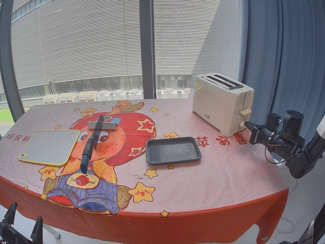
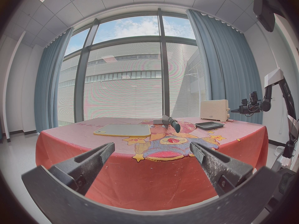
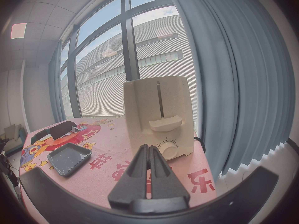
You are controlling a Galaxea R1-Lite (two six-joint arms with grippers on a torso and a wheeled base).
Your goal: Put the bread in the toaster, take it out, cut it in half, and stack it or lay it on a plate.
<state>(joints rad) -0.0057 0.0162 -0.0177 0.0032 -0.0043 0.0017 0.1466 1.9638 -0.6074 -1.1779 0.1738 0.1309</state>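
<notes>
Our right pincer (image 3: pixel 149 147) is clenched on nothing, its tips aimed at the dial (image 3: pixel 168 148) on the toaster (image 3: pixel 155 109). We cannot tell whether they touch. The right wrist view gives us that end face, with the lever (image 3: pixel 165 123) low in its slot. The head view gives the dark top slots instead, and we cannot tell what they hold. The toaster stands at the table's (image 1: pixel 216 183) far right corner. The dark plate (image 1: pixel 149 153) lies near it, toward the middle. Our left pincer (image 2: pixel 152 147) hangs released before the front edge, by the left corner. The knife (image 1: pixel 89 146) leans on a small block (image 1: pixel 110 125), beside the cutting board (image 1: pixel 49 147) at the left edge.
</notes>
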